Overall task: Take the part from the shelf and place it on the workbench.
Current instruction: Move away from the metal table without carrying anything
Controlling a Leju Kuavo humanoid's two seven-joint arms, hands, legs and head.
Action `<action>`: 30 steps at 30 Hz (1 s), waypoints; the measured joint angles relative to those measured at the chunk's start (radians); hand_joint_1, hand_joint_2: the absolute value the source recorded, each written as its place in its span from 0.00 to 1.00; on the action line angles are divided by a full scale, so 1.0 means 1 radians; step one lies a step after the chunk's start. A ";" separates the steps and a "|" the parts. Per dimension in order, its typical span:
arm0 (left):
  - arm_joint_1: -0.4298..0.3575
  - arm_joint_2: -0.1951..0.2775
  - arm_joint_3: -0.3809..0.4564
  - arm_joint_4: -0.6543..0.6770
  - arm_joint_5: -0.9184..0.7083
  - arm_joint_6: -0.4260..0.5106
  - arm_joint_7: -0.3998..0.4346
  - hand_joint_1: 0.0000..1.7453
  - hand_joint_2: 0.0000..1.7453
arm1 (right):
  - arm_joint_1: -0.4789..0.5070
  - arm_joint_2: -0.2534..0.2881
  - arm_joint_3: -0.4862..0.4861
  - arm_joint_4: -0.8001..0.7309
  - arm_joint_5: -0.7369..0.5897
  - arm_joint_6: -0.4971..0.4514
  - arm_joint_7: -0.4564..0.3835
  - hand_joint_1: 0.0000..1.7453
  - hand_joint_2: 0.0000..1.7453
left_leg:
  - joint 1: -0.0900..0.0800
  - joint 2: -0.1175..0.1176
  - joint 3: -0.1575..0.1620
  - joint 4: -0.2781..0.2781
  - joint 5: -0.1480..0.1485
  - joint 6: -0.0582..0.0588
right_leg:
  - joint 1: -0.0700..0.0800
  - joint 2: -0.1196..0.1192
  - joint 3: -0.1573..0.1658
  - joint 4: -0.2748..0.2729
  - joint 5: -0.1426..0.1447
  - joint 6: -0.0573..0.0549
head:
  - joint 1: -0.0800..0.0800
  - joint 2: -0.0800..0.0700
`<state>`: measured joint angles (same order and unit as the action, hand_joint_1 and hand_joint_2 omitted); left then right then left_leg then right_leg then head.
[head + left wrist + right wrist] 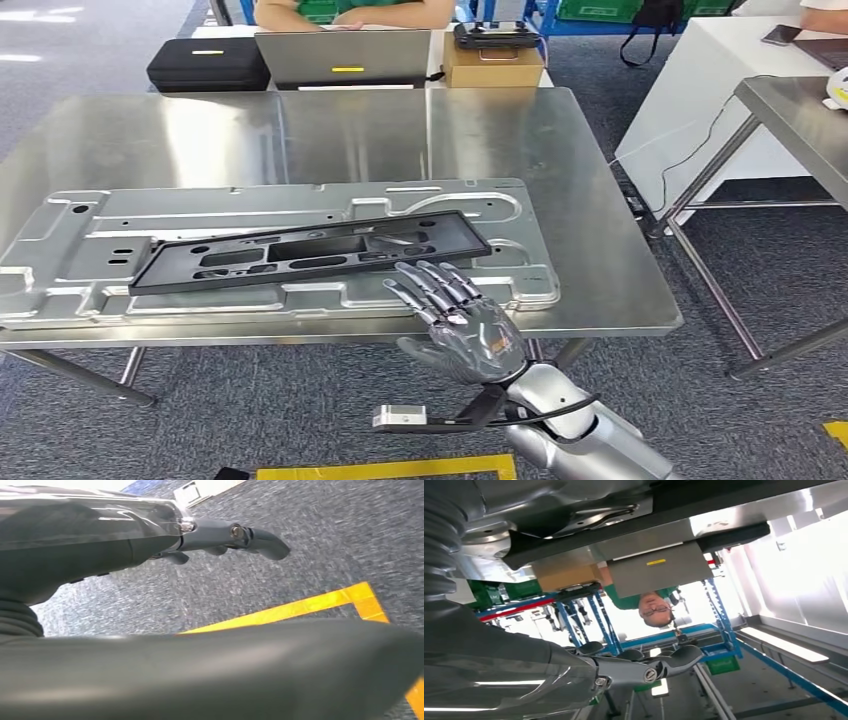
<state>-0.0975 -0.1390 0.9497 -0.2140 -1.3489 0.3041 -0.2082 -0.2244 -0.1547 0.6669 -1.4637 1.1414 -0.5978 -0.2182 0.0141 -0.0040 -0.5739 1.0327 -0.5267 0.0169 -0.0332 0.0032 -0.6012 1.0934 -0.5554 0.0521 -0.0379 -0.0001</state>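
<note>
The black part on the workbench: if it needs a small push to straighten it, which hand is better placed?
Probably the right hand: it hovers open at the black part's near edge. The left hand hangs over the carpet.

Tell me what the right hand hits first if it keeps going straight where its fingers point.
Likely the silver metal panel on the workbench, then the black frame part lying on it. The right hand is open at the panel's near edge; its height is unclear.
</note>
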 joint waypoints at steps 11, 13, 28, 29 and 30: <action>-0.001 0.002 0.014 0.000 0.045 -0.058 0.013 0.00 0.00 | 0.018 -0.001 0.003 -0.012 -0.040 -0.005 -0.004 0.00 0.00 | 0.001 -0.001 -0.093 0.273 -0.162 -0.041 | 0.002 -0.016 0.006 -0.043 0.026 -0.044 | -0.002 0.000; 0.000 0.002 0.017 0.000 0.048 -0.067 0.014 0.00 0.00 | 0.019 0.000 0.003 -0.015 -0.047 -0.007 -0.006 0.00 0.00 | 0.001 -0.001 -0.055 0.225 -0.127 -0.036 | 0.003 -0.017 0.001 -0.042 0.029 -0.046 | -0.002 0.000; -0.003 0.004 0.026 0.000 0.049 -0.093 0.010 0.00 0.00 | 0.028 0.011 -0.003 -0.033 -0.066 -0.014 -0.028 0.00 0.00 | -0.017 0.013 -0.015 -0.007 0.024 0.027 | 0.008 -0.008 -0.035 0.187 -0.114 -0.003 | 0.003 0.000; -0.003 0.004 0.026 0.000 0.049 -0.092 0.010 0.00 0.00 | 0.029 0.011 -0.003 -0.034 -0.067 -0.014 -0.031 0.00 0.00 | -0.018 0.014 -0.024 -0.004 0.030 0.026 | 0.010 -0.008 0.008 0.133 -0.086 -0.006 | 0.003 0.000; -0.004 0.004 0.026 0.000 0.049 -0.092 0.011 0.00 0.00 | 0.029 0.011 -0.003 -0.034 -0.068 -0.014 -0.033 0.00 0.00 | -0.019 0.014 -0.031 -0.001 0.035 0.024 | 0.013 -0.008 0.058 0.061 -0.063 -0.011 | 0.003 0.000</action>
<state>-0.1011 -0.1350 0.9754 -0.2140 -1.3001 0.2124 -0.1976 -0.1953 -0.1438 0.6637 -1.4979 1.0732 -0.6116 -0.2513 -0.0045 0.0095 -0.6049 1.0314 -0.4920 0.0408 -0.0207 -0.0047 -0.5428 1.1543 -0.6184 0.0409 -0.0351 -0.0003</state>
